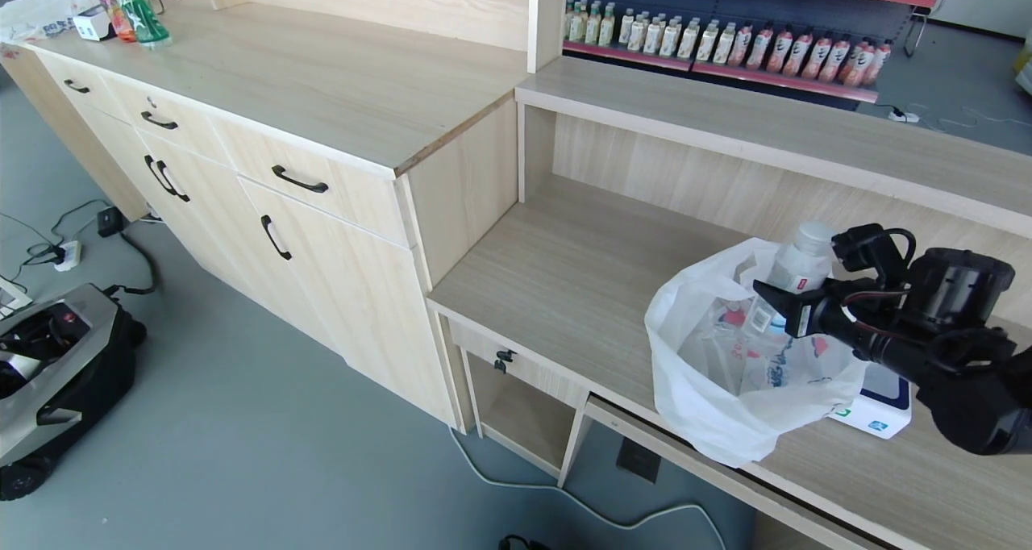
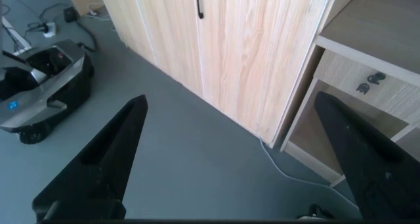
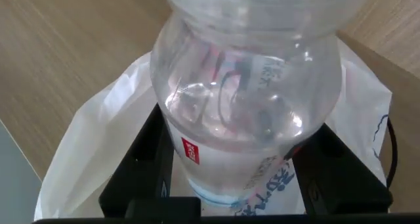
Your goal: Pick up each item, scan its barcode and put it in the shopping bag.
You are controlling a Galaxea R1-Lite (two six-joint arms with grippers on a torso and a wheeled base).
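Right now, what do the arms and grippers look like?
Right arm: black, rounded joint housings, looped black cables, a red wire, white band at the wrist. Right gripper: black blocky fingers. Left gripper: two black tapering wedge fingers.

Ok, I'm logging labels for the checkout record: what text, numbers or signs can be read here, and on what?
No text is clear enough to quote.
On the water bottle: a red patch with white marks and blue characters, blurred.
On the shopping bag: red and blue print, crumpled, unreadable.
On the white device by the bag: a green mark, too small.
On the shelf bottles: labels too small.
On the small box on the far counter: print too small.
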